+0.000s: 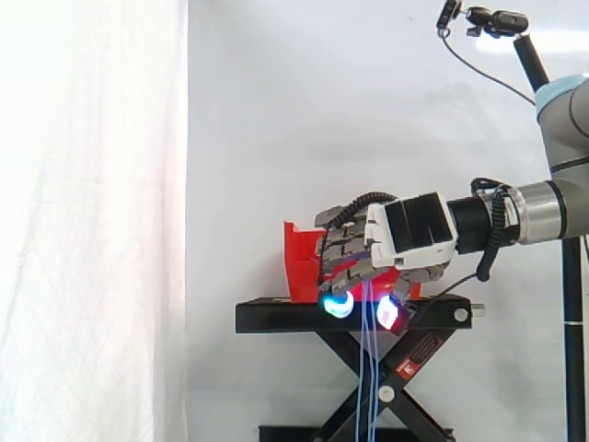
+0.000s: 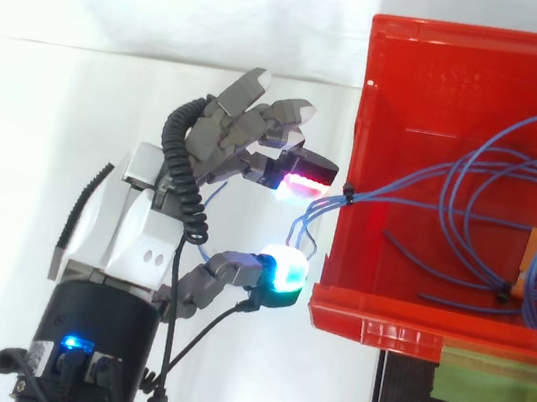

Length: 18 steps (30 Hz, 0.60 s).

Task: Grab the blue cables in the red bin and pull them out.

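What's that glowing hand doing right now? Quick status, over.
Hand mostly open around blue cables, just outside red bin. Cables part out over the bin wall, most loops inside. Nothing in the way.

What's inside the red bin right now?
Loops of blue cables lie in the red bin beside a small orange piece; strands run over its wall into the hand. From the side, the hand covers its front.

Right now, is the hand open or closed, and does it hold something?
Hand: mostly open, fingers around but not gripping the blue cables, just outside the red bin.
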Tool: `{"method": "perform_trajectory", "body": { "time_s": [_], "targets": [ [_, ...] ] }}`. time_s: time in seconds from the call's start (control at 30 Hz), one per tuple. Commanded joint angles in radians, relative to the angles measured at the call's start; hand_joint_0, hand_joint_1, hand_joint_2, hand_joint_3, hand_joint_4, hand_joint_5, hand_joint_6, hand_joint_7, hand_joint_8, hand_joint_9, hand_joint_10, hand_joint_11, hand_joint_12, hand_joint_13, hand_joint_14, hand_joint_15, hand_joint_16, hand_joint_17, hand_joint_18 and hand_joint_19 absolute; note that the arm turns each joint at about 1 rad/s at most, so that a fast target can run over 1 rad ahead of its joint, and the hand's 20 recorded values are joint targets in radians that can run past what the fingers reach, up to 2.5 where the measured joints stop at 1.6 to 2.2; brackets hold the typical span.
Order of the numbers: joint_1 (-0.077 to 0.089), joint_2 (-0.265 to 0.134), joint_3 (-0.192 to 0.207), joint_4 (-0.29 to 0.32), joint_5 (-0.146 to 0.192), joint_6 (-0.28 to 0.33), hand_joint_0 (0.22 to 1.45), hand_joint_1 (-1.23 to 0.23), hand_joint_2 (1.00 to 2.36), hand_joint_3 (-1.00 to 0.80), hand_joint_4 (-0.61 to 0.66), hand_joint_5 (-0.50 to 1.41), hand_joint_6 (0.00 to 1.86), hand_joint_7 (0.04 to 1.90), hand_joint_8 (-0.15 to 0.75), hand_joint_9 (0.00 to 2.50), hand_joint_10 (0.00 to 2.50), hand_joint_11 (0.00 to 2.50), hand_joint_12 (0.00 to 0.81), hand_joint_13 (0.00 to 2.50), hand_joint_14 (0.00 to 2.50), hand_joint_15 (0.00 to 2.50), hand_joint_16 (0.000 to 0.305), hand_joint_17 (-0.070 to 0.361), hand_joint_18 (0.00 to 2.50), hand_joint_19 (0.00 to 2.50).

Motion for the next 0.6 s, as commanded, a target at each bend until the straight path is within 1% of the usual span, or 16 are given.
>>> {"method": "perform_trajectory", "body": {
  "time_s": [0.0, 0.07, 0.23, 0.33, 0.37, 0.47, 0.57],
  "targets": [
    [0.0, 0.001, -0.002, 0.009, -0.002, 0.0, 0.77, -0.96, 1.0, -1.0, 0.1, 0.55, 0.35, 0.64, 0.269, 0.59, 0.02, 0.83, 0.374, 0.51, 0.02, 0.44, 0.047, 0.105, 0.3, 0.39],
    [0.0, 0.001, -0.002, 0.009, -0.002, 0.0, 0.77, -0.96, 1.0, -1.0, 0.1, 0.55, 0.37, 0.64, 0.268, 0.59, 0.02, 0.82, 0.373, 0.51, 0.02, 0.43, 0.047, 0.105, 0.3, 0.38],
    [-0.001, 0.001, -0.002, 0.021, -0.002, 0.0, 0.77, -0.97, 1.0, -1.0, 0.09, 0.53, 0.5, 0.59, 0.268, 0.59, 0.02, 0.83, 0.374, 0.52, 0.02, 0.44, 0.047, 0.105, 0.3, 0.38],
    [0.0, 0.001, -0.002, 0.024, 0.0, 0.0, 0.77, -0.96, 1.0, -1.0, 0.09, 0.5, 0.68, 0.53, 0.268, 0.59, 0.02, 0.83, 0.373, 0.52, 0.02, 0.43, 0.047, 0.105, 0.3, 0.38],
    [0.0, 0.001, -0.002, 0.024, 0.0, 0.0, 0.77, -0.96, 1.0, -1.0, 0.09, 0.49, 0.78, 0.49, 0.269, 0.6, 0.02, 0.83, 0.374, 0.52, 0.02, 0.43, 0.047, 0.105, 0.3, 0.38],
    [0.0, 0.0, -0.002, 0.022, 0.0, -0.002, 0.77, -0.96, 1.0, -1.0, 0.08, 0.48, 0.85, 0.47, 0.266, 0.6, 0.02, 0.83, 0.372, 0.52, 0.02, 0.44, 0.046, 0.105, 0.31, 0.38],
    [0.0, 0.001, -0.002, 0.021, -0.002, -0.005, 0.77, -0.96, 1.0, -1.0, 0.09, 0.48, 0.86, 0.47, 0.268, 0.6, 0.02, 0.82, 0.371, 0.52, 0.02, 0.44, 0.046, 0.104, 0.31, 0.39]
  ]
}}
